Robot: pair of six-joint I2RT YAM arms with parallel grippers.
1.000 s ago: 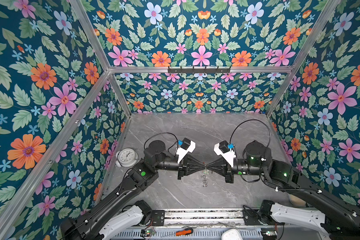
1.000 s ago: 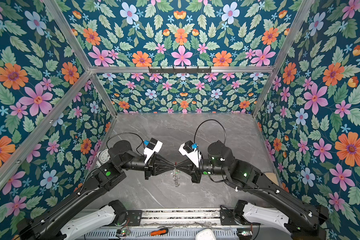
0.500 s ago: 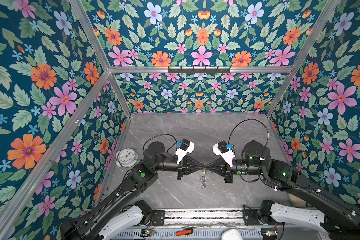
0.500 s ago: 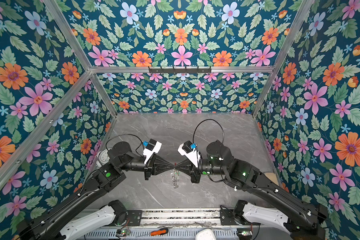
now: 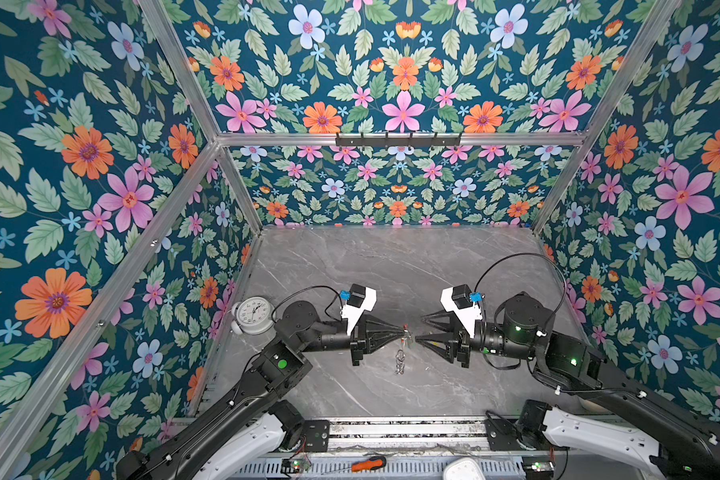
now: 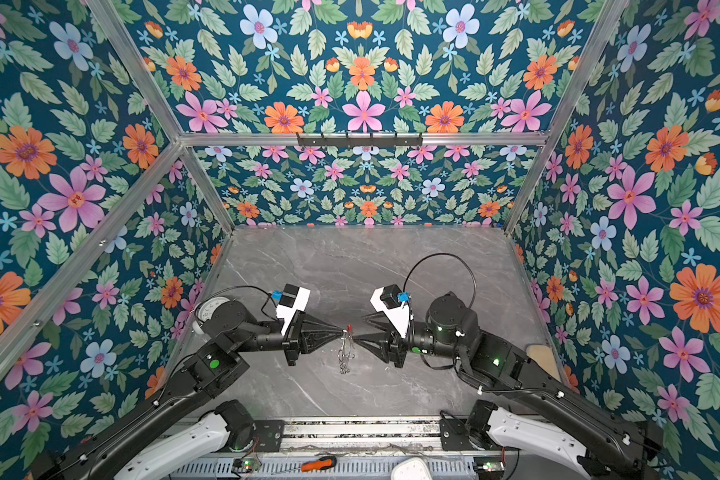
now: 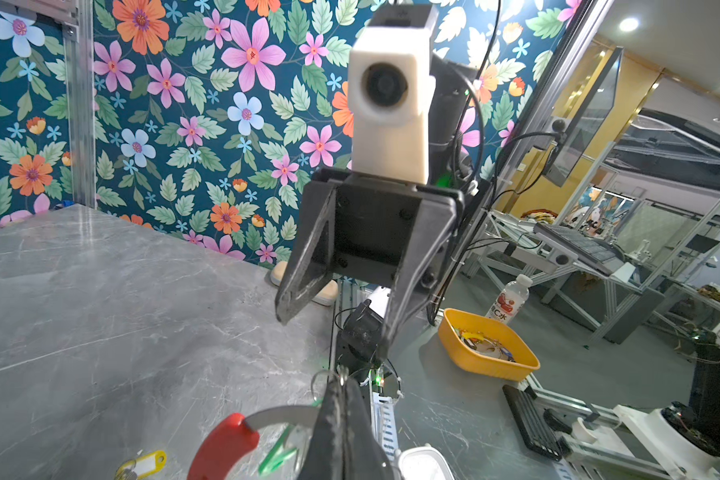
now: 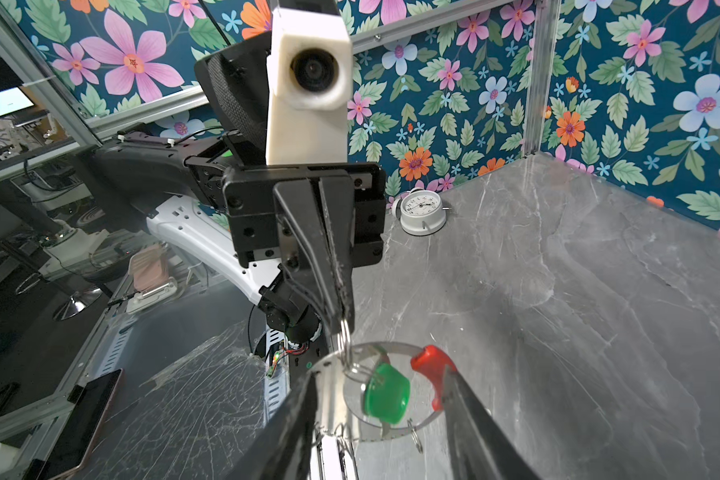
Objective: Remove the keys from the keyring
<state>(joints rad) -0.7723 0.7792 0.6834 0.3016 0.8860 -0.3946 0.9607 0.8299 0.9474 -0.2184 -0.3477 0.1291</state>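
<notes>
With both arms reaching toward each other over the counter (image 5: 391, 270), I take the alarm clock (image 5: 253, 314) as my reference point.

Left side: the left arm (image 5: 308, 332) runs from just beside the clock out toward the middle of the counter. The left jaws at its tip are fully closed. They pinch the keyring (image 7: 283, 414) at its upper edge, right where a small wire ring (image 8: 344, 338) sits. I cannot tell whether the pinch bears on the hoop itself or only on that wire ring.

Keyring position: it hangs from this pinch, well apart from the clock, beyond the tip of the left arm. In both top views it shows edge-on, as a thin line. Its red section (image 8: 431, 363) lies on the side of the hoop toward the back wall. The keys (image 5: 399, 362) dangle below it as a small cluster, and I cannot tell whether they touch the counter. A green tag (image 8: 385, 392) hangs inside the hoop. A yellow tag (image 7: 142, 463) shows lower down; hanging or lying, I cannot tell.

Right side: the right arm (image 5: 516, 332) faces the left one from the far side of the keyring, as reckoned from the clock. The right jaws stand partly open and grip nothing. In the right wrist view its two fingers (image 8: 474, 424) straddle the hoop, the red section just beside one of them.
</notes>
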